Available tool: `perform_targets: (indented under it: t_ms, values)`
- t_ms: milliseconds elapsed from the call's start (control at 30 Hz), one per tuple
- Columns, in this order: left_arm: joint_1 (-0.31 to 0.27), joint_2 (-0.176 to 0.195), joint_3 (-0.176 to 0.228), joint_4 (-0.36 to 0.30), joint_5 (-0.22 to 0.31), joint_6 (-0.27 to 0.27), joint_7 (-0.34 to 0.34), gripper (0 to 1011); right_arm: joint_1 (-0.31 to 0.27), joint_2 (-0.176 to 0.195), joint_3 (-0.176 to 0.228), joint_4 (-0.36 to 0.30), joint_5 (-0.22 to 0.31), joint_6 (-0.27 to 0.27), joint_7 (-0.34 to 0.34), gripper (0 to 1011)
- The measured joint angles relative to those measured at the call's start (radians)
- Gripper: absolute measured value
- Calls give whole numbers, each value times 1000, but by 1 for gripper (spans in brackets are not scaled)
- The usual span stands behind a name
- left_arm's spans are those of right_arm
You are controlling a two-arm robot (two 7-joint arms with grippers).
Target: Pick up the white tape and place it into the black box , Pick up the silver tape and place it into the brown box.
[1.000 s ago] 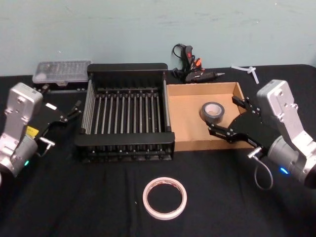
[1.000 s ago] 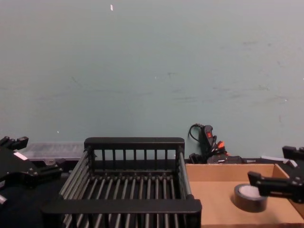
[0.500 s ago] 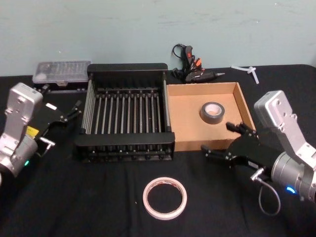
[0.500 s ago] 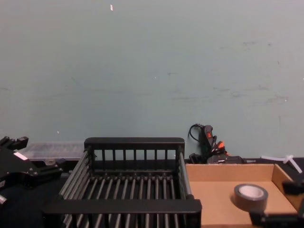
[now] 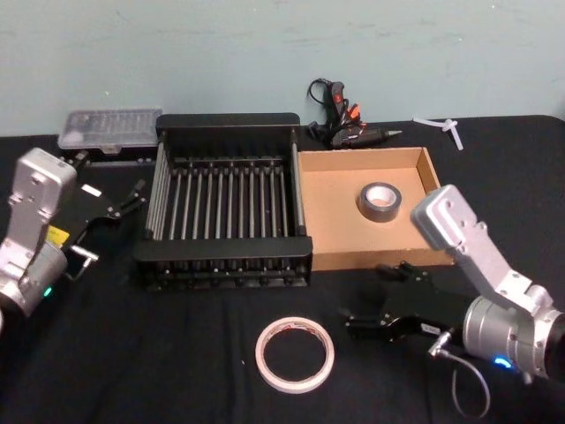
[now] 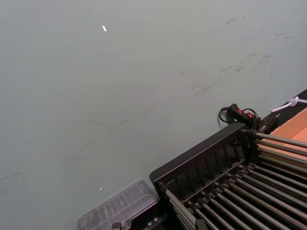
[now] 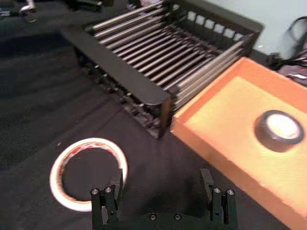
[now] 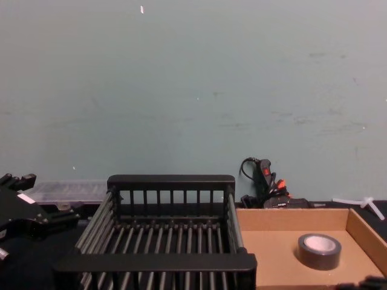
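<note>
1. The right gripper (image 5: 375,300) hangs low in front of the brown box (image 5: 340,256), wrist angled down, fingers spread wide with nothing between them.
2. The left gripper (image 5: 132,196) is parked far left of that box, fingers apart.

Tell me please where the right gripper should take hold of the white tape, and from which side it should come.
The white tape lies flat on the black cloth, hole up. Probably best from above: one finger into the hole, one outside, pinching the band on the side nearest the open right gripper, since the low ring offers little side wall.
</note>
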Motion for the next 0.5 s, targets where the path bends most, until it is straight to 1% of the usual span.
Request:
perform_targets:
  t_ms: [67, 167, 200, 267, 500]
  values:
    - [0, 0, 0, 0, 0, 0, 0, 1001, 10, 4, -19, 0, 0, 12, 7, 1002]
    - [0, 0, 0, 0, 0, 0, 0, 1001, 20, 7, -36, 1, 0, 18, 11, 1002]
    - [0, 0, 0, 0, 0, 0, 0, 1001, 27, 7, -49, 3, 0, 20, 13, 1002]
    - [0, 0, 0, 0, 0, 0, 0, 1001, 37, 9, -67, 8, 0, 22, 17, 1002]
    - [0, 0, 0, 0, 0, 0, 0, 1001, 64, 12, -113, 29, -13, 20, 17, 1002]
